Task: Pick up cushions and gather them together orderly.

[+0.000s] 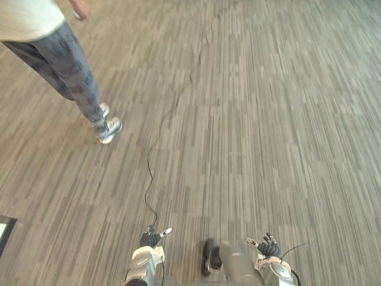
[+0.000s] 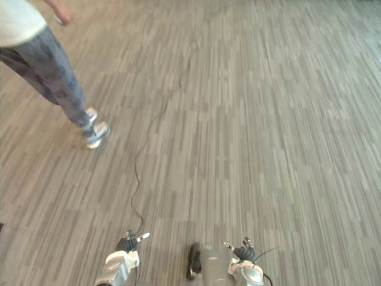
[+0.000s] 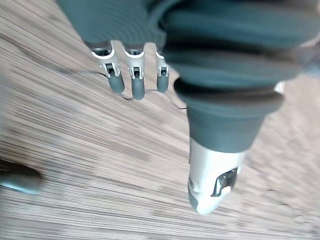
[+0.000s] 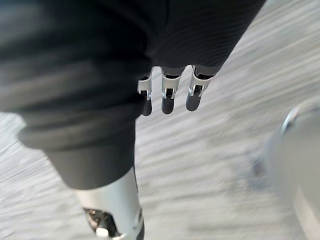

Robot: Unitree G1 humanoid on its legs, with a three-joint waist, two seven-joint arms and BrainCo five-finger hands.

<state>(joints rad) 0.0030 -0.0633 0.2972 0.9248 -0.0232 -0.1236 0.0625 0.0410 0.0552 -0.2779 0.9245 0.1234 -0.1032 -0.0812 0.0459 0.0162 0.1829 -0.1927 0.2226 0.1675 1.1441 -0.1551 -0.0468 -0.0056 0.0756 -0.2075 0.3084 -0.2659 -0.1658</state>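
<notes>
1. My left hand (image 1: 152,238) hung low at the near edge of the floor (image 1: 268,119). Its fingers (image 3: 132,80) were straight and slack, pointing forward above the carpet and wrapped round nothing.
2. My right hand (image 1: 269,246) hung the same way, well apart from the left. Its fingers (image 4: 168,97) were straight and relaxed above the carpet, and it held nothing.
3. The floor was grey carpet in thin stripes that ran away from me toward its far edge.
4. A person (image 1: 65,65) stood near the far left corner of the floor, in a pale top and dark patterned trousers. The pale trainers (image 1: 110,129) were set close together on the carpet.
5. A dark-edged flat thing (image 1: 5,231) with a pale face lay at the left edge of the floor, near me. I could not tell what it was.
6. I could not tell where the cushions lay, or which way their long sides ran.
</notes>
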